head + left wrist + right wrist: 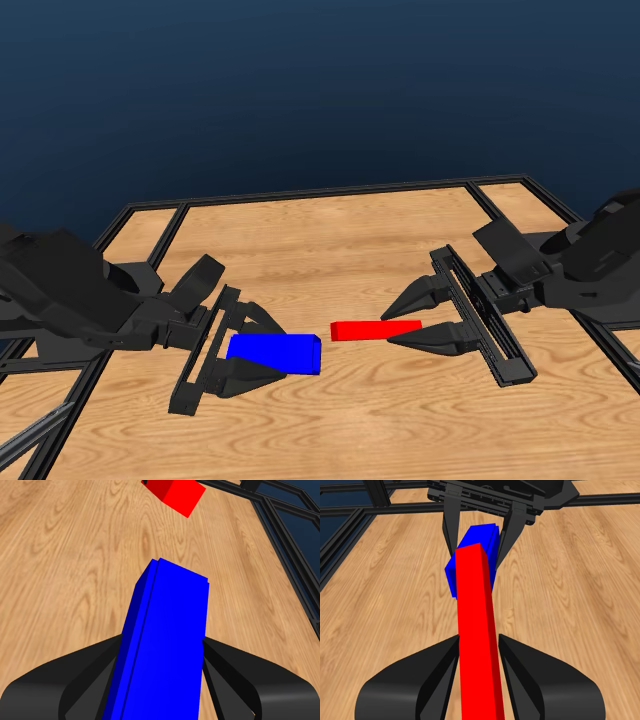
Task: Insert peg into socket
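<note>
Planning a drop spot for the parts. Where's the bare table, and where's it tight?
Bare wood runs along the far side of the table, between the back frame and both claws, and along the near edge below them. Crowded: the centre line, where the left claw holds the socket and the right claw holds the peg, tips nearly meeting.

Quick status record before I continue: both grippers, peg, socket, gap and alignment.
left gripper: shut on the socket
right gripper: shut on the peg
peg tip: points at the socket's open end, not yet in
gap: small, visible in head view
table: both parts held above it
alignment: roughly in line in the right wrist view
</note>
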Action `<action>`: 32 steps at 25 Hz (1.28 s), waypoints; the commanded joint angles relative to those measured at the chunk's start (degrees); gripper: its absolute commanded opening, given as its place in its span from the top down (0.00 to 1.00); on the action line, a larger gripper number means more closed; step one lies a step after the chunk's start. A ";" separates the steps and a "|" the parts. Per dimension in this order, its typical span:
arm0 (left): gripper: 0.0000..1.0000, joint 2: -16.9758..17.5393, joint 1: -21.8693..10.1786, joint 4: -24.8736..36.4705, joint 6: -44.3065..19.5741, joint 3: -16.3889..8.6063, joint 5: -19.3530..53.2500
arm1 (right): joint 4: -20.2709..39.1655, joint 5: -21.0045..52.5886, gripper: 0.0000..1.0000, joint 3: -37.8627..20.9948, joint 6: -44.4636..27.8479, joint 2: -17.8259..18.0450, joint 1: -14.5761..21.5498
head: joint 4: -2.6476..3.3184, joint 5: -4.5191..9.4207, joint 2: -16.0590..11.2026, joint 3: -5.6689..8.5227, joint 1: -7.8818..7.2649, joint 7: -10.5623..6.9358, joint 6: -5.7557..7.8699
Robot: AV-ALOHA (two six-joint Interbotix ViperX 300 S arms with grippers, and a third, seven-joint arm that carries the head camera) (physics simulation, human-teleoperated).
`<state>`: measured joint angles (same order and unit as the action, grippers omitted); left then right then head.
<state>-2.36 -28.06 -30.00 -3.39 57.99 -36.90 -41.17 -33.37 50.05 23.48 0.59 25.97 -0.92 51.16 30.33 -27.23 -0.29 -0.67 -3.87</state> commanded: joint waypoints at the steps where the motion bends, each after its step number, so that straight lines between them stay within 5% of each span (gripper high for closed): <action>1: 1.00 3.89 2.24 1.27 3.08 -2.10 0.14 | 0.65 1.74 1.00 -1.98 3.39 -1.57 -2.95 | -0.03 -0.58 0.47 0.43 -0.16 -0.40 -0.02; 4: 1.00 4.84 3.84 2.42 5.55 -1.94 3.14 | -0.43 -0.86 1.00 -0.31 1.42 0.91 -1.56 | -0.03 -0.60 0.27 0.44 -0.26 -0.57 0.04; 12: 1.00 9.54 7.36 5.32 7.62 -1.93 6.90 | -0.01 -0.28 1.00 -2.33 1.04 -0.60 -2.37 | 0.01 -0.78 0.00 0.52 -0.26 -0.68 0.19; 19: 1.00 8.47 9.82 7.42 7.92 -4.30 10.28 | 0.66 1.79 1.00 -1.78 0.28 -0.24 -2.78 | 0.10 -0.92 -0.14 0.61 -0.04 -0.81 0.27; 20: 1.00 8.22 10.37 7.80 8.06 -5.14 12.40 | 0.60 3.00 1.00 -0.96 0.19 0.27 -4.80 | 0.12 -0.85 -0.18 0.62 0.01 -0.86 0.29; 25: 1.00 5.57 11.13 9.89 6.54 -8.61 18.16 | 2.11 2.84 1.00 -0.64 -3.64 0.41 -3.36 | 0.11 -0.64 -0.56 0.79 0.05 -0.89 0.17; 32: 1.00 -1.16 11.63 18.01 -3.89 -17.35 34.83 | 6.67 10.65 1.00 -2.18 -7.29 -0.16 -5.12 | 0.02 -0.49 -0.80 0.87 -0.23 -1.11 0.10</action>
<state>-2.69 -16.43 -14.47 -3.94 43.47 -9.02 -36.17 -24.34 49.41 17.68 1.65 21.83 -0.86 51.16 29.69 -27.28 -0.41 -1.73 -3.78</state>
